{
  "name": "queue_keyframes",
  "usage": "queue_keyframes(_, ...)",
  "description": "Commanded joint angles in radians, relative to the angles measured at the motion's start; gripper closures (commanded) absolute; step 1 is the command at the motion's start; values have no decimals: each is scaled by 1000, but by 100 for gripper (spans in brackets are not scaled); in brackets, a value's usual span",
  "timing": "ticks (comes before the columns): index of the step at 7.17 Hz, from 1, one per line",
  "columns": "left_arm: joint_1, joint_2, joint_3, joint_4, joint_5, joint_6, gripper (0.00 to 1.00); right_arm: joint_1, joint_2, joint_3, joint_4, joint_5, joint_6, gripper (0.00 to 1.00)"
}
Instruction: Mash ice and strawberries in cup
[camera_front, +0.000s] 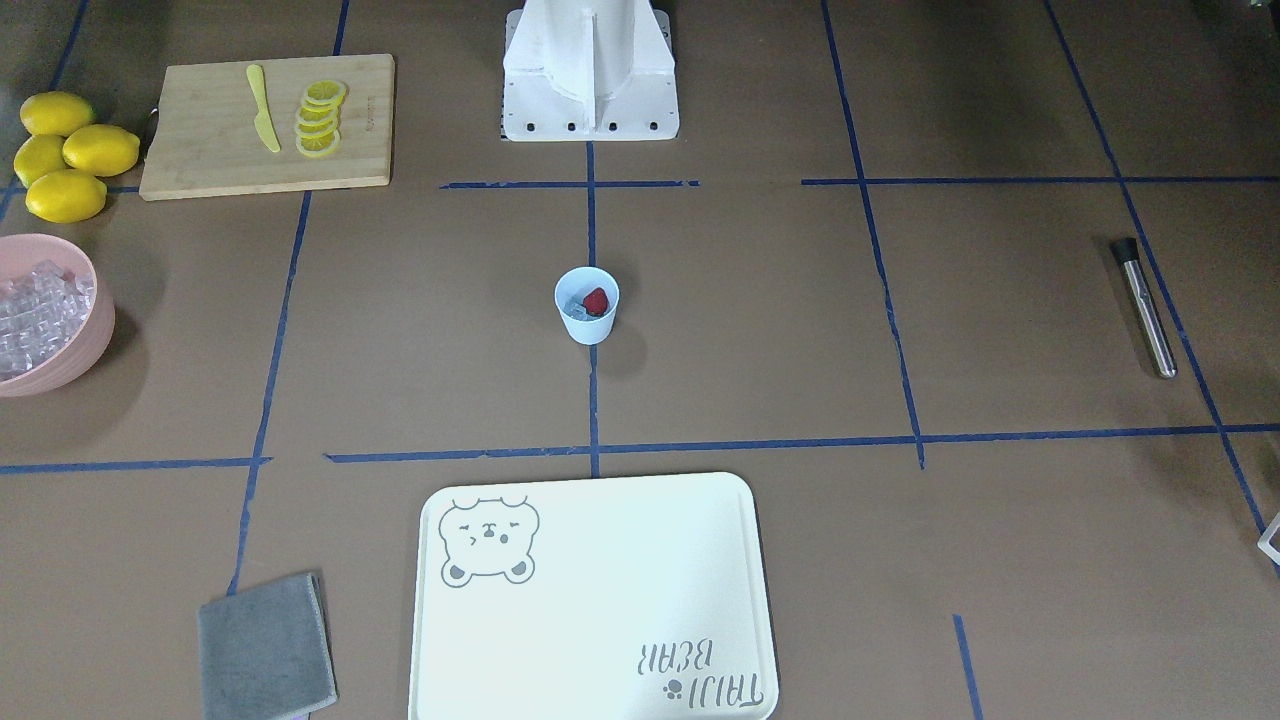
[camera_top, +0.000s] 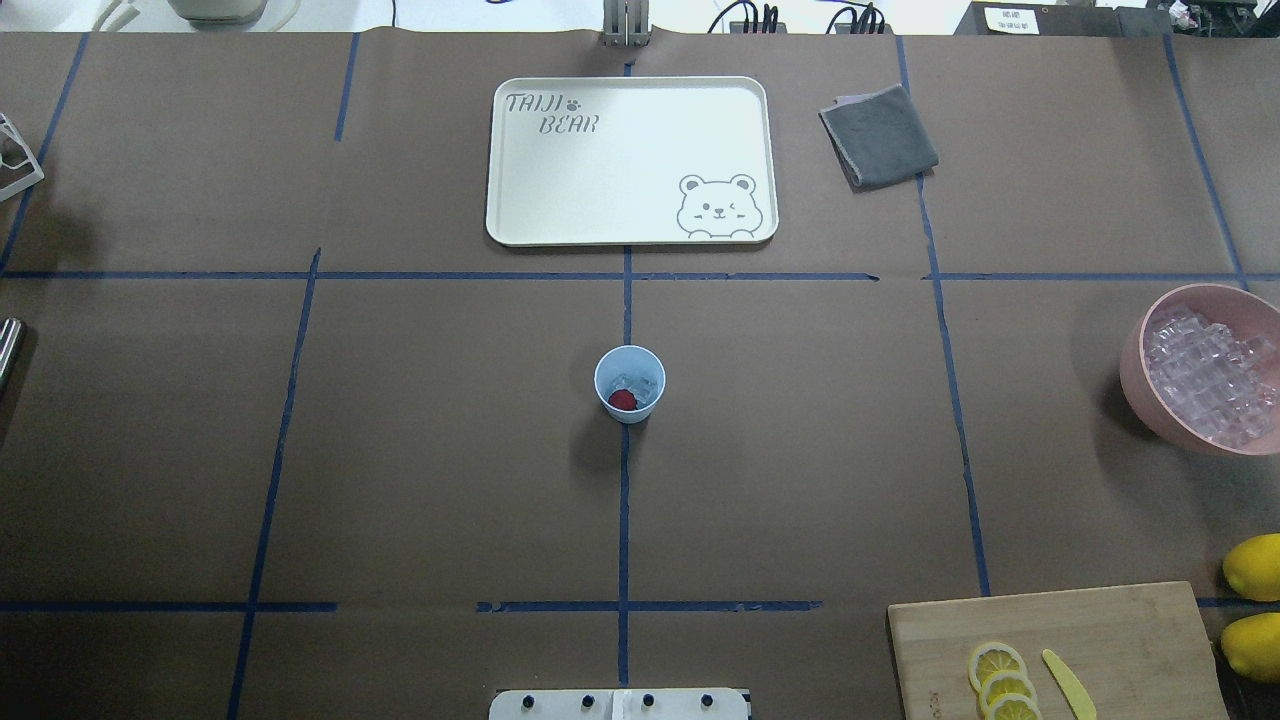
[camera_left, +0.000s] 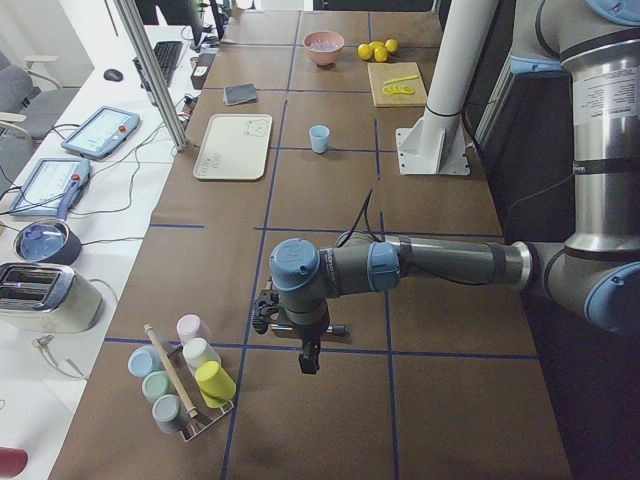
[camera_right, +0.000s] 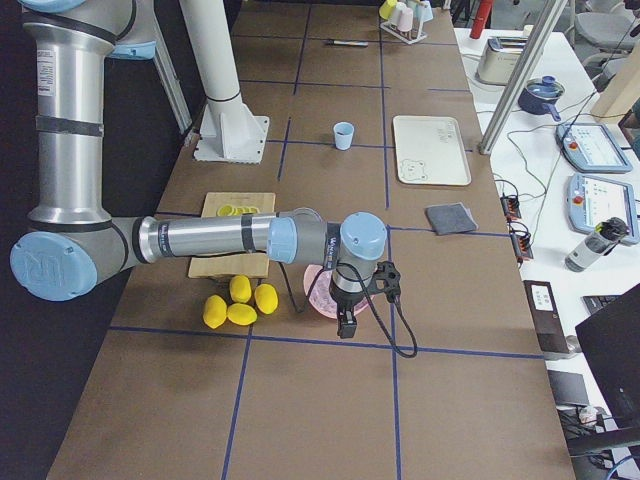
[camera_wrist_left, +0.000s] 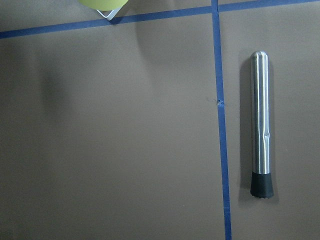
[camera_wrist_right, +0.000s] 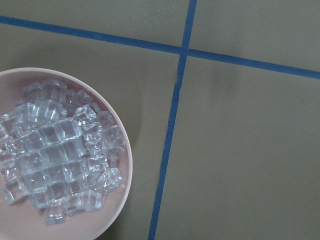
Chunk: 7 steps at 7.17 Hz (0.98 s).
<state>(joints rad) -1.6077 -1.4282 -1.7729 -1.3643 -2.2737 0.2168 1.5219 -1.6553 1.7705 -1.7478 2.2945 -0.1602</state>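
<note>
Nearest and largest, the left arm stretches out low over the brown table. The left gripper points down, clear of the surface. It shows only in this side view, so I cannot tell whether its claw is wide or narrow. The right arm reaches out the same way at the other end. Its right gripper hangs over the pink bowl, and again I cannot tell the state of its claw.

A cream tray with a bear print lies at the operators' edge, with a grey cloth just beside it. A bamboo board carries lemon slices and a yellow knife. Four lemons sit beside it. The bowl holds a heap of cubes.

A steel muddler with a black tip lies flat beside a blue tape line, below the left wrist camera.

The cup stands upright on the centre tape line, between the robot's base and the tray, well apart from both grippers. Inside it the strawberry rests against the ice.
</note>
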Motion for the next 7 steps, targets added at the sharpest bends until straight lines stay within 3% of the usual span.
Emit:
queue_keyframes(1,0,0,9,-2,-1,-2,0,0,-1,3,1,10,2,0)
queue_keyframes(7,2,-9,0,-4,0,-5,0,0,-3,6,2,10,1,0)
